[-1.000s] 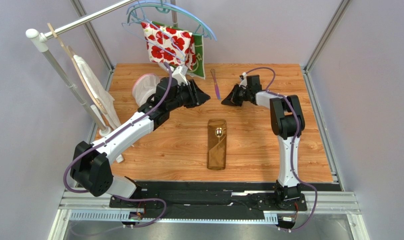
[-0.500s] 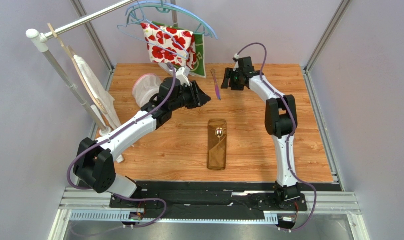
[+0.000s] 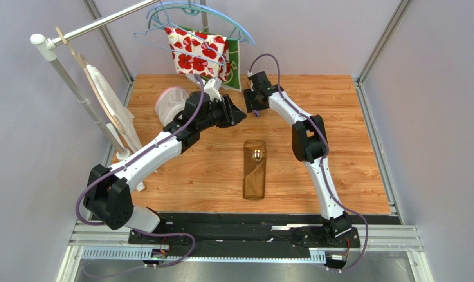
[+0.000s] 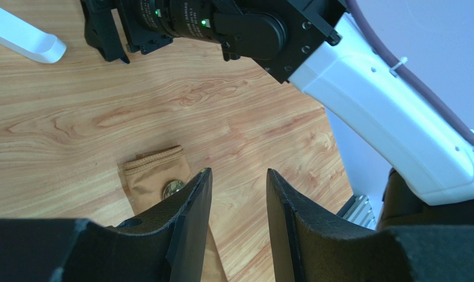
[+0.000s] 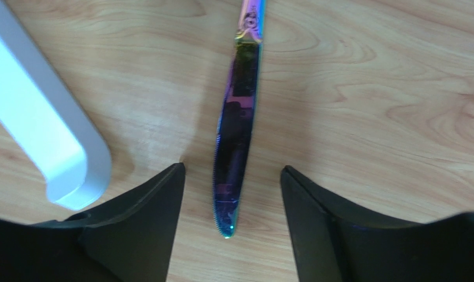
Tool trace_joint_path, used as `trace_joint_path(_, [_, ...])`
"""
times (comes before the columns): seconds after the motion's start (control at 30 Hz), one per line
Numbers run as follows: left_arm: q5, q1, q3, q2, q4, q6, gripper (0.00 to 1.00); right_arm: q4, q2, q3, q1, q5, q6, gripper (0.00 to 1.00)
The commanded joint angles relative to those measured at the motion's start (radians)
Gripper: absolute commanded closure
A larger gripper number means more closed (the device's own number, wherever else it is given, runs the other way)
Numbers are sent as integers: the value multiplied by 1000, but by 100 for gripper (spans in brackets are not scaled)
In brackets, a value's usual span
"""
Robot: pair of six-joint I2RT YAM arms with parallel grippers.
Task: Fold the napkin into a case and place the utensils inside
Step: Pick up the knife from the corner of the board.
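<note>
Golden-brown satin napkin case [image 3: 255, 176]: folded, gold spoon [image 3: 257, 155] seemingly inside | purple metal knife [image 5: 236, 135]: outside, far edge of table [image 3: 351, 117] | right claw [image 5: 232, 170], left claw [image 4: 239, 174]: spread

Place: robot lab test cell
Walls: plain grey panels [image 3: 439, 129], aluminium frame [image 3: 379, 44]
Base: wooden tabletop [image 3: 210, 170], arm mounting rail [image 3: 245, 235]

Spoon [image 3: 256, 155] seemingly in case [image 3: 255, 173] on table [image 3: 351, 147]; knife [image 5: 236, 135] well behind it.
</note>
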Motion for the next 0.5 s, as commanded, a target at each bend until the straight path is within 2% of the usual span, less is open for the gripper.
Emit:
trace_joint_path(0.0, [9, -3, 2, -53, 42, 4, 52, -184, 103, 77, -11, 69, -37, 39])
trace_joint_path(0.03, [7, -1, 0, -56, 42, 2, 52, -233, 117, 97, -9, 68, -38, 48])
trace_joint_path(0.1, [9, -3, -1, -64, 42, 1, 52, -266, 141, 129, -9, 66, -41, 56])
trace_joint_path(0.13, [9, -1, -1, -65, 42, 1, 52, -281, 141, 128, -11, 43, -40, 65])
trace_joint_path(0.27, [14, -3, -3, -76, 43, -3, 52, -317, 132, 117, -9, 28, -42, 71])
trace_joint_path(0.47, [18, -3, 0, -80, 43, 1, 52, -402, 132, 112, -3, 28, -46, 88])
